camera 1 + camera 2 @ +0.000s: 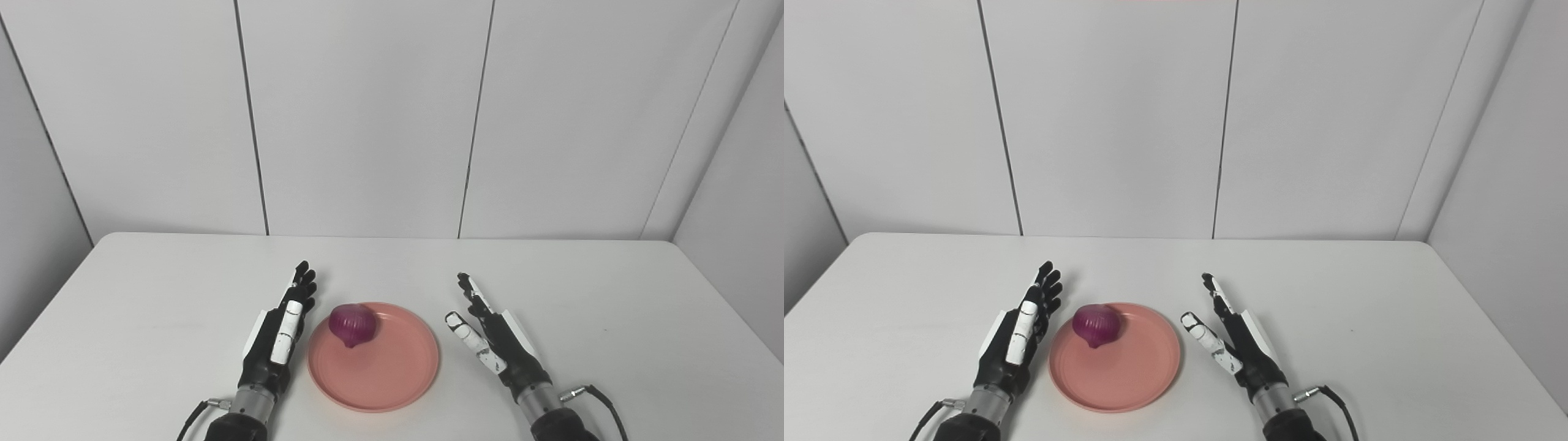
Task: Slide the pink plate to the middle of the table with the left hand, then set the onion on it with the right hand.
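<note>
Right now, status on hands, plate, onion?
Left hand open, right hand open, flanking pink plate. Onion on plate, far-left part. Nothing in the way.

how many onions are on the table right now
1. The onion sits on the pink plate, toward its far left edge, between the open left hand and open right hand. Nothing on the white table could hide another.

Two black hands here, both trimmed in white: the left hand [277,343] has a white thumb with dark bands and a white plate on its back, and the right hand [493,343] matches. Below each, a silver wrist collar, where a black cable plugs in.
</note>
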You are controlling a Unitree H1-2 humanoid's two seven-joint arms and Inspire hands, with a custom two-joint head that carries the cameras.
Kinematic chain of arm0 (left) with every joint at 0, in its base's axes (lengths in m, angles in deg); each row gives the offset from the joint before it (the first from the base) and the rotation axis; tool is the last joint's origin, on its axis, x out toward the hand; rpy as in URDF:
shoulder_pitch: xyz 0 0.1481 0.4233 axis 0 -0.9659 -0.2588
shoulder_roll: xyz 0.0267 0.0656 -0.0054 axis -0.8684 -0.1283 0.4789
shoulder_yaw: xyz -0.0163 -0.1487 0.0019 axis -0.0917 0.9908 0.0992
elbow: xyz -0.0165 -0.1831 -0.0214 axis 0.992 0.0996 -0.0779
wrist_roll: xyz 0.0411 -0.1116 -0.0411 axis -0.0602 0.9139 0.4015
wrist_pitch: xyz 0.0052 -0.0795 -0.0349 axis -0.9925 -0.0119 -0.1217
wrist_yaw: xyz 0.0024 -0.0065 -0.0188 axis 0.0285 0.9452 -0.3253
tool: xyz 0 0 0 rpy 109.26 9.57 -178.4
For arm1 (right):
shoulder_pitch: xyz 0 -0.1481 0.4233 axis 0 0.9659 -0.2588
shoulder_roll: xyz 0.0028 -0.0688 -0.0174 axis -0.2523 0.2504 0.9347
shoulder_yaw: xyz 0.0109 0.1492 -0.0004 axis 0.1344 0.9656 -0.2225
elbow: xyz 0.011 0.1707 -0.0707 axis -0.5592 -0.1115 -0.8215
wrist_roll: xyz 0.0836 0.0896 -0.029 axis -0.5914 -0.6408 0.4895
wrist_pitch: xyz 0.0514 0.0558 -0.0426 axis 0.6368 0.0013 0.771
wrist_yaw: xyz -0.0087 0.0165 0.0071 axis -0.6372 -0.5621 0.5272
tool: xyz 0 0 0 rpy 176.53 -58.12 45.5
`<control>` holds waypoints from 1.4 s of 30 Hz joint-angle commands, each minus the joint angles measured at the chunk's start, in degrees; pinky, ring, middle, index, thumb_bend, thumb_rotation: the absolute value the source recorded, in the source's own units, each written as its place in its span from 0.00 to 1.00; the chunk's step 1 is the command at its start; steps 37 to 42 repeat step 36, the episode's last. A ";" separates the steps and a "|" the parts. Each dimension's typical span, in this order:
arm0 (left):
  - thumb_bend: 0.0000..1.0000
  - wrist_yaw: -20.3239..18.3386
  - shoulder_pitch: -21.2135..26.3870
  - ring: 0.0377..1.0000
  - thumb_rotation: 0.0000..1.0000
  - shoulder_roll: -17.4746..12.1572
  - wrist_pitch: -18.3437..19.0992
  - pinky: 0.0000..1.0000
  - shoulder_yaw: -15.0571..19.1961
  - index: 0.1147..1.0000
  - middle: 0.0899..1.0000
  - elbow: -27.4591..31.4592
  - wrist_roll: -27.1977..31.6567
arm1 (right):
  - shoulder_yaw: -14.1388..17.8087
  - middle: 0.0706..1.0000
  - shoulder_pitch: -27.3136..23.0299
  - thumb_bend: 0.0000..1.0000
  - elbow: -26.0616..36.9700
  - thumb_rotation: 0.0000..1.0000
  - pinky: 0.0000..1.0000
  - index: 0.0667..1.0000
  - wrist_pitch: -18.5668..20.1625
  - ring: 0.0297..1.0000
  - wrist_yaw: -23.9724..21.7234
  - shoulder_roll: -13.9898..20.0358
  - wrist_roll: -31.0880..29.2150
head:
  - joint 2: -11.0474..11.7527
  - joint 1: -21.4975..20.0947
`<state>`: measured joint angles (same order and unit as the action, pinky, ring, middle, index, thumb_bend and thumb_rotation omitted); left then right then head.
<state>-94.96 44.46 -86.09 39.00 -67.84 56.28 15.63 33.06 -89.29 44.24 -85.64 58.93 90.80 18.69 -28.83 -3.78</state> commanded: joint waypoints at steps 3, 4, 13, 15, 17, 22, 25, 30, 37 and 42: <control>0.68 -0.23 0.56 1.00 1.00 -0.95 -1.69 1.00 0.44 1.00 1.00 -0.79 0.30 | 1.38 1.00 -2.71 0.71 -0.63 1.00 1.00 1.00 -3.12 1.00 0.71 -2.02 -2.47 | -0.43 -0.12; 0.68 -0.27 0.55 1.00 1.00 -1.09 -1.71 1.00 0.46 1.00 1.00 -0.83 0.27 | 1.40 1.00 -2.80 0.71 -1.19 1.00 1.00 1.00 -3.40 1.00 1.66 -2.51 -1.69 | -0.33 -0.38; 0.70 -0.98 0.13 1.00 1.00 -2.23 -1.67 1.00 0.28 1.00 1.00 -0.53 0.14 | 2.56 0.99 -2.29 0.75 -2.10 1.00 1.00 1.00 -0.89 1.00 5.43 -6.48 -1.01 | -0.43 -1.39; 0.70 -1.25 0.06 1.00 1.00 -2.43 -1.72 1.00 0.26 1.00 1.00 -0.56 0.31 | 2.81 1.00 -2.25 0.74 -2.20 1.00 1.00 1.00 -1.30 1.00 5.24 -6.90 -1.64 | -0.48 -1.57; 0.71 -1.40 0.02 1.00 1.00 -2.56 -1.95 1.00 0.28 1.00 1.00 -0.67 0.29 | 2.99 1.00 -2.27 0.73 -2.33 1.00 1.00 1.00 -1.65 1.00 5.25 -7.22 -2.04 | -0.57 -1.77; 0.70 -1.86 -0.17 1.00 1.00 -2.89 -1.86 1.00 0.38 1.00 1.00 -0.85 0.60 | 3.24 1.00 -2.29 0.71 -2.53 1.00 1.00 1.00 -2.00 1.00 5.68 -7.77 -2.17 | -0.79 -2.16; 0.71 -2.08 -0.23 1.00 1.00 -3.09 -1.71 1.00 0.38 1.00 1.00 -0.92 0.65 | 3.33 1.00 -2.25 0.70 -2.43 1.00 1.00 1.00 -1.81 1.00 6.09 -7.91 -1.97 | -0.94 -2.27; 0.70 -1.84 -0.49 1.00 1.00 -2.97 -0.91 1.00 0.48 1.00 1.00 -0.18 0.34 | 3.69 1.00 -2.07 0.70 -2.07 1.00 1.00 1.00 -2.10 1.00 6.11 -8.28 -2.85 | -0.97 -2.23; 0.70 -2.19 -0.72 1.00 1.00 -3.17 -0.81 1.00 0.41 1.00 1.00 -0.19 0.39 | 4.18 1.00 -2.06 0.65 -2.62 1.00 1.00 1.00 -4.97 1.00 3.68 -7.95 -6.62 | -1.01 -2.29; 0.70 -2.19 -0.72 1.00 1.00 -3.17 -0.81 1.00 0.41 1.00 1.00 -0.19 0.39 | 4.18 1.00 -2.06 0.65 -2.62 1.00 1.00 1.00 -4.97 1.00 3.68 -7.95 -6.62 | -1.01 -2.29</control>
